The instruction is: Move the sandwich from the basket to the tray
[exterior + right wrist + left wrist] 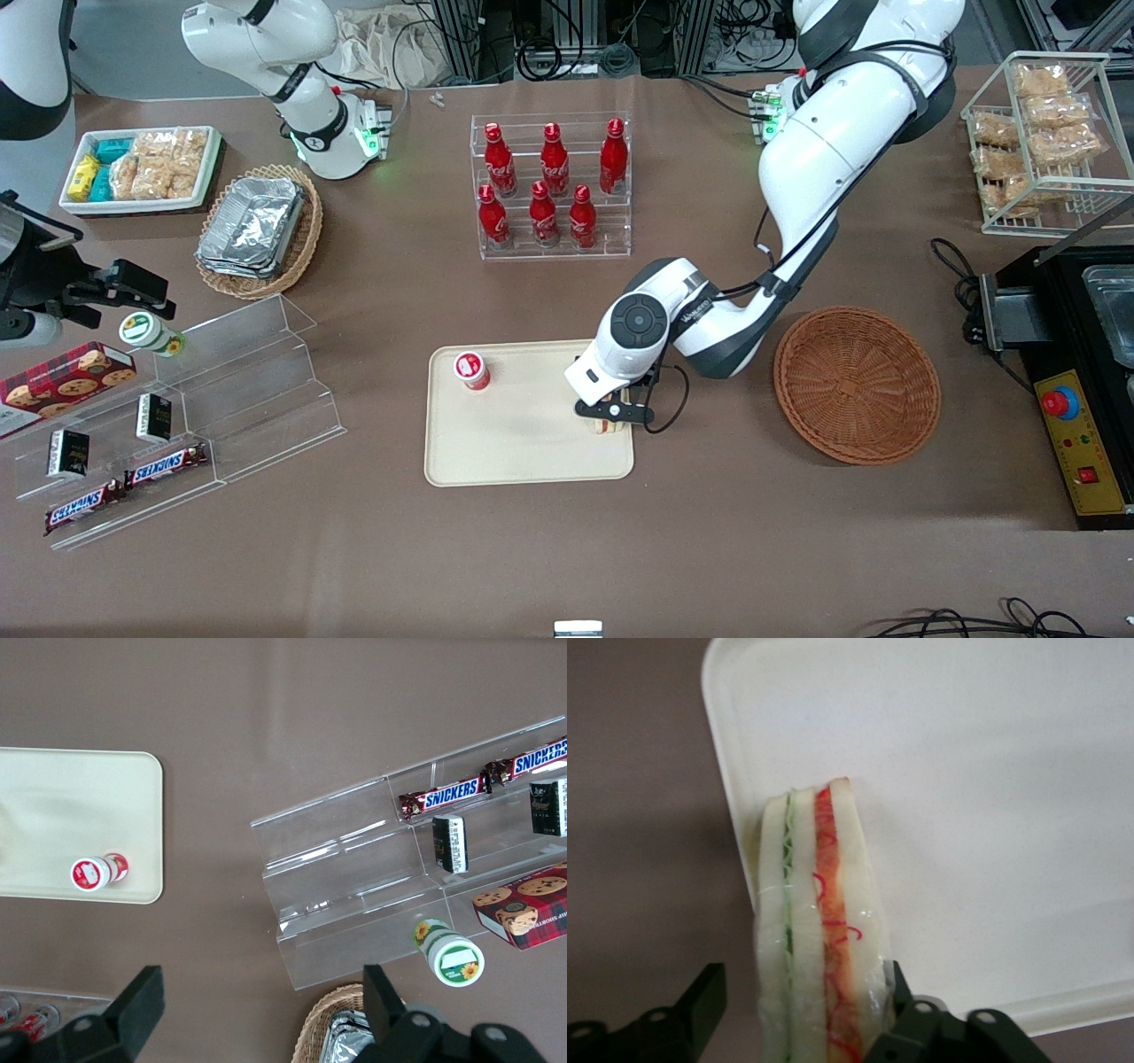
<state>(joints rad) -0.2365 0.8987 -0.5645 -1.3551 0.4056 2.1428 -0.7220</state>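
The sandwich, white bread with green and red-orange filling in clear wrap, lies on the cream tray right at its rim. In the front view the sandwich is on the tray at the edge toward the working arm's end. My left gripper is low over it and straddles it. The jaws are open: one finger stands clear of the bread and the second touches the wrap. The reddish-brown wicker basket sits empty beside the tray, toward the working arm's end.
A red-lidded cup stands on the tray toward the parked arm's end. A rack of red bottles is farther from the front camera. A clear stepped shelf with snacks and a tan basket of foil containers lie toward the parked arm's end.
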